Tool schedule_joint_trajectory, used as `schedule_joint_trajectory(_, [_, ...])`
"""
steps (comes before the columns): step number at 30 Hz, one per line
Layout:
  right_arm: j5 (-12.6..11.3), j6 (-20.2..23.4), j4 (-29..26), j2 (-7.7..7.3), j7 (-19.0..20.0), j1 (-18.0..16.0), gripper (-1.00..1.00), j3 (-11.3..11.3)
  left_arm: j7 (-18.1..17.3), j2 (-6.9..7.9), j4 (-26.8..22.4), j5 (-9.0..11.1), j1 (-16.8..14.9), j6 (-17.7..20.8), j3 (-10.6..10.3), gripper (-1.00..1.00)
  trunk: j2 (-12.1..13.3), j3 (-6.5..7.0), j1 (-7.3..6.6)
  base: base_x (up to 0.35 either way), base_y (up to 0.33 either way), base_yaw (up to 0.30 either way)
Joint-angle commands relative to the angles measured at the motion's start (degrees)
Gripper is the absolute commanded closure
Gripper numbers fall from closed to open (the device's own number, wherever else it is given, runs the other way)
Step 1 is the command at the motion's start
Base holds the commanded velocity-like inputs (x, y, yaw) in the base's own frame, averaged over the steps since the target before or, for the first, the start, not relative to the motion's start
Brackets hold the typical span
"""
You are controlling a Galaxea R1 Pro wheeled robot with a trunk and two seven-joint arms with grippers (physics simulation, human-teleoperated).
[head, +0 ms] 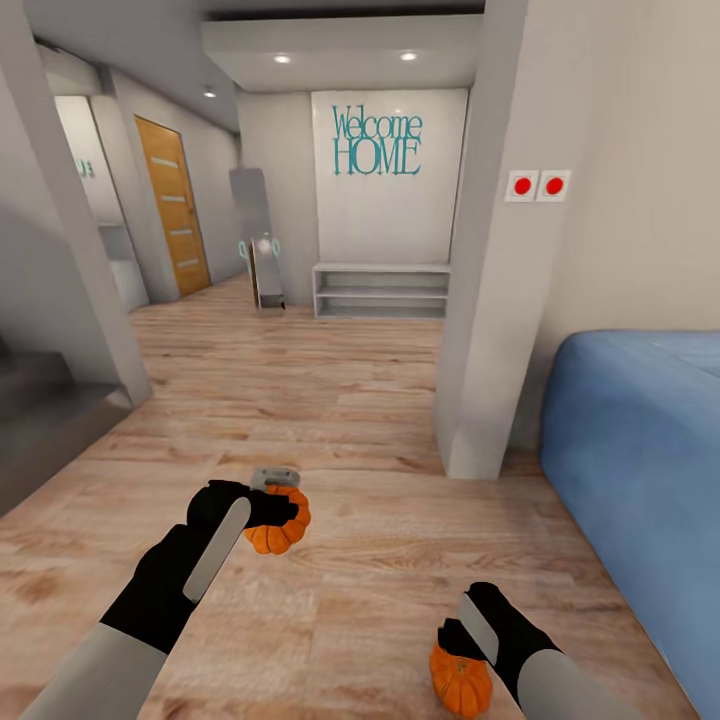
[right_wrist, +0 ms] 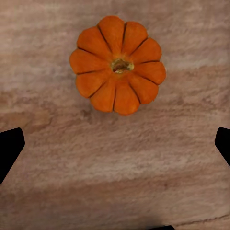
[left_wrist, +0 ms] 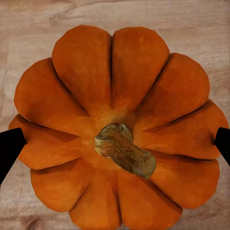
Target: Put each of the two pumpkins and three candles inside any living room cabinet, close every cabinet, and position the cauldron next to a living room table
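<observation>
One orange ribbed pumpkin point(head: 277, 532) sits on the wooden floor. My left gripper point(head: 272, 508) is lowered over it from above, open. In the left wrist view this pumpkin point(left_wrist: 120, 96) looms very close, and the black fingertips point(left_wrist: 9, 148) stand at its two sides. A second pumpkin point(head: 460, 684) lies on the floor near my right arm. My right gripper point(head: 463, 632) hangs open above it, and in the right wrist view that pumpkin point(right_wrist: 117, 64) lies well beyond and off the line of the empty right gripper point(right_wrist: 115, 146). Candles, cabinet, cauldron and table are out of view.
A blue sofa point(head: 640, 460) stands close at the right. A white wall pillar point(head: 490, 300) rises just ahead of it. At the far wall is a white open shelf unit point(head: 380, 290). Grey stairs point(head: 40, 420) are at the left, with an orange door point(head: 175, 205) beyond.
</observation>
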Motion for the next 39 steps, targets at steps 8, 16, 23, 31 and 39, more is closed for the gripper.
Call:
schedule_joint_trajectory(8, [-0.6,0.2,-0.1,-0.03,-0.5,0.0,-1.0,0.4,0.6,0.07,-0.1,0.5,-0.1,0.1,-0.2,1.0,0.0,-0.06,0.01,0.137,0.0,0.0])
schedule_joint_trajectory(16, [-0.6,0.2,-0.1,-0.04,-0.5,0.0,-1.0,0.4,0.6,0.06,-0.1,0.5,-0.1,0.1,-0.2,1.0,0.0,-0.06,0.01,0.165,0.0,0.0])
schedule_joint_trajectory(23, [-0.6,0.2,-0.1,-0.04,-0.5,0.0,-1.0,0.4,0.6,0.06,0.0,0.5,-0.1,0.1,-0.2,1.0,0.0,-0.06,0.01,0.22,-0.002,0.0])
schedule_joint_trajectory(31, [-0.6,0.2,-0.1,-0.06,-0.5,0.0,-1.0,0.4,0.6,0.02,0.2,0.5,-0.1,0.1,-0.2,1.0,0.0,-0.06,0.01,0.114,-0.029,0.0])
schedule_joint_trajectory(39, [-0.6,-0.1,-0.1,-0.12,-0.5,0.0,-1.0,0.4,0.6,-0.02,0.4,0.6,-0.1,0.1,-0.1,1.0,0.0,-0.06,0.01,0.1,-0.061,0.0])
